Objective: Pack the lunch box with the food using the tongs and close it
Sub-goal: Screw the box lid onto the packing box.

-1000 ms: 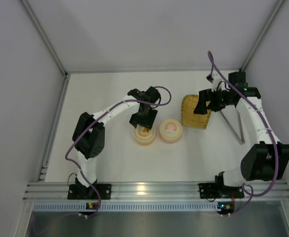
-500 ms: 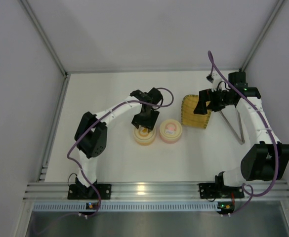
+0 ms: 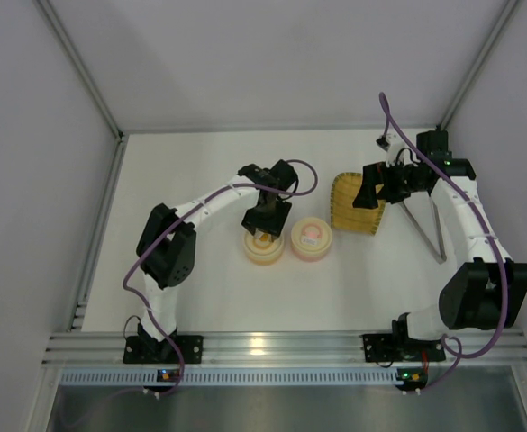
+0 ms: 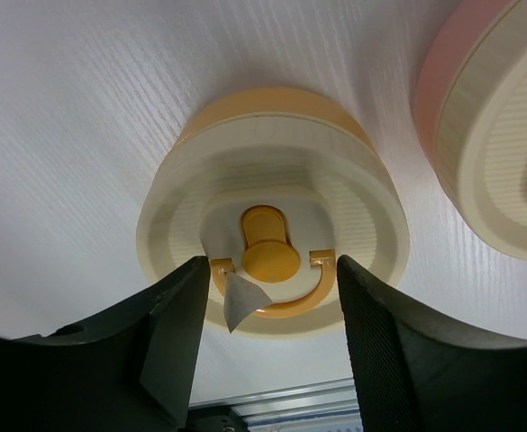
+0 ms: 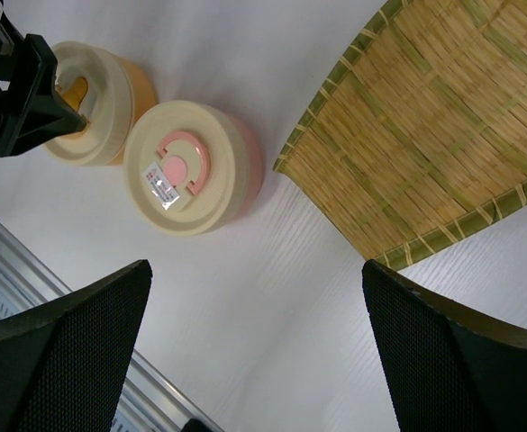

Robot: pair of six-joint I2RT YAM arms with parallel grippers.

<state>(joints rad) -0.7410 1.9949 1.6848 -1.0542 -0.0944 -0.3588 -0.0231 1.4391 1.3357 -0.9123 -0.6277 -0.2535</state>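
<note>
**Left claw** [image 4: 272, 270]: jaws spread, nothing pinched. Its two dark fingers [image 4: 177, 342] stand on either side of the orange knob [image 4: 270, 252] at the centre of the cream lid [image 4: 272, 180]. We see a clear gap between each fingertip and the knob. We cannot tell whether the tips touch the lid's surface. In the left wrist view an orange arc curves round the knob on its 6 o'clock side, and a small grey tab [image 4: 236, 304] lies at the arc's 7 o'clock end.

**Lunch box:** for the top view we take 12 o'clock as away from the arm bases.
- The lid sits flat on the cream-yellow tub [image 3: 265, 250], which stands mid-tabletop [image 3: 200, 171] directly under the left claw.
- The pink tub [image 3: 310, 238] stands just beside it at 3 o'clock. We cannot tell whether the two touch.
- The pink tub's own cream lid, marked with a pink ring, is also on.

**Right claw** [image 5: 254, 297]: jaws spread wide, with only bare tabletop between them in the right wrist view. In the top view it hangs over the 2 o'clock part of the woven yellow tray [image 3: 349, 216]. The tray lies near the pink tub, at about its 2 o'clock.

**Tongs** [image 3: 422, 232]: they lie flat on the tabletop at 3 o'clock of the tray, beside the right arm. The joint of the V points to 6 o'clock and the two arms open toward 12 o'clock. Neither claw touches them.
</note>
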